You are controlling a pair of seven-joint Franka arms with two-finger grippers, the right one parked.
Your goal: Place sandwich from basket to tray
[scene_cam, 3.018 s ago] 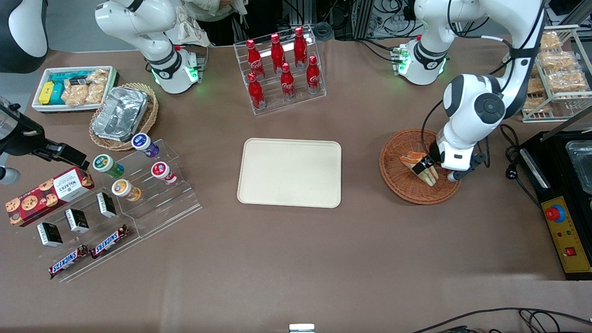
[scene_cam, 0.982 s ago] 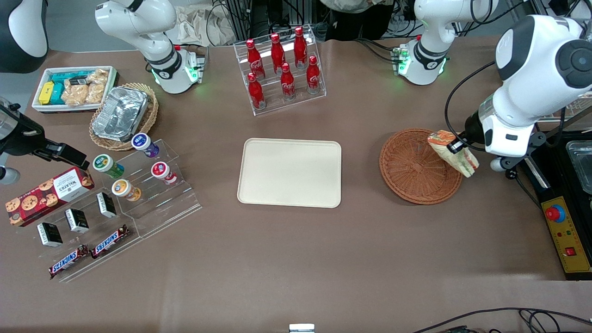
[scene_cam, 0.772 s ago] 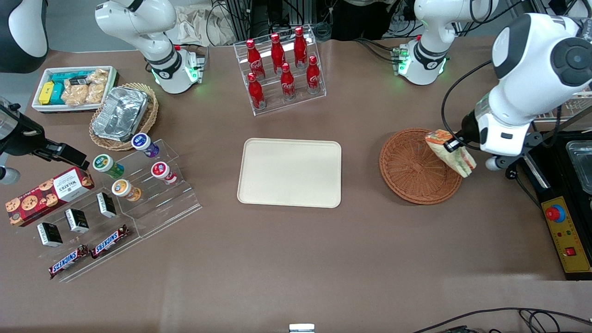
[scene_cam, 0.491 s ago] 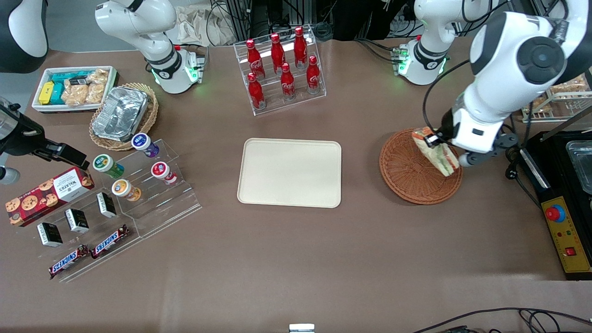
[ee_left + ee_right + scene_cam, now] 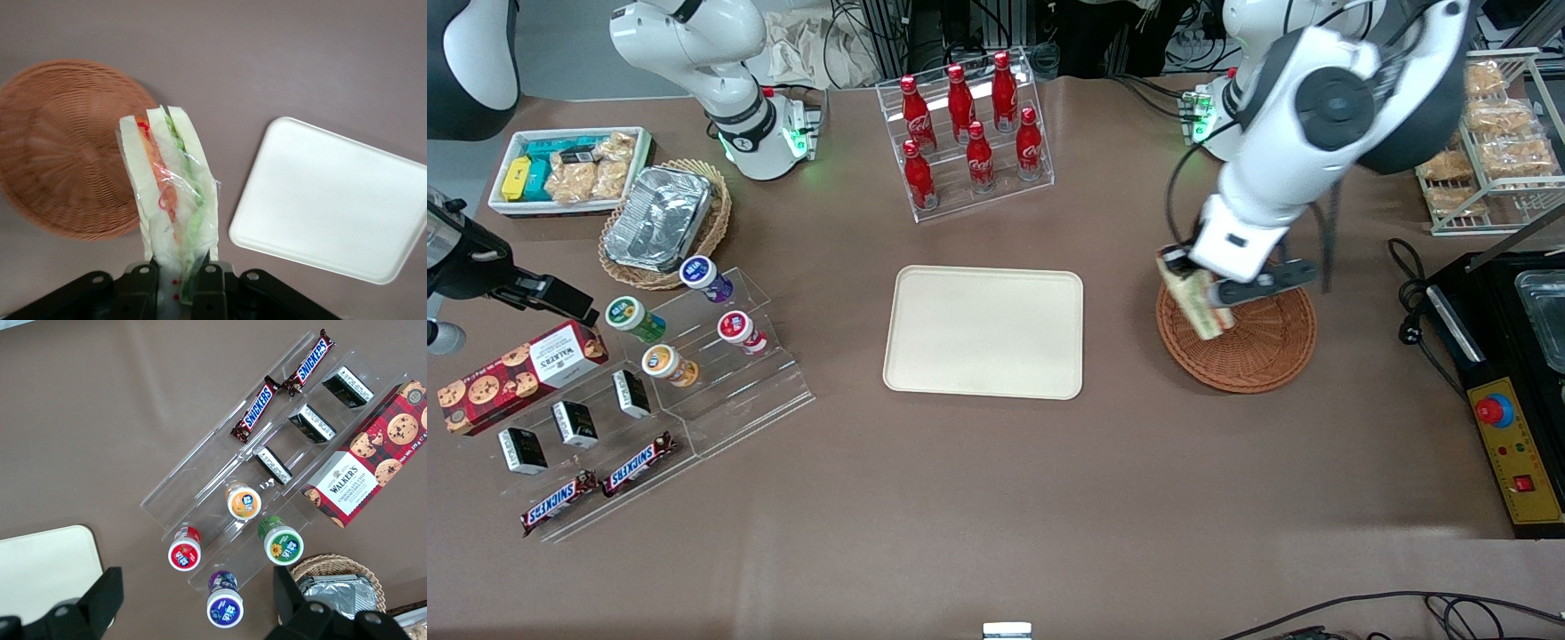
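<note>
One claw gripping sandwich, wrist-view filling

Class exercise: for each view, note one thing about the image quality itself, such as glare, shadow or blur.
Front view: even light, soft sheen on the tray; the tool holds the sandwich over the basket. Left wrist view: the sandwich wrap glints, and the tool's base looks soft up close. Right wrist view: sharp, with faint reflections on the clear acrylic stand.
</note>
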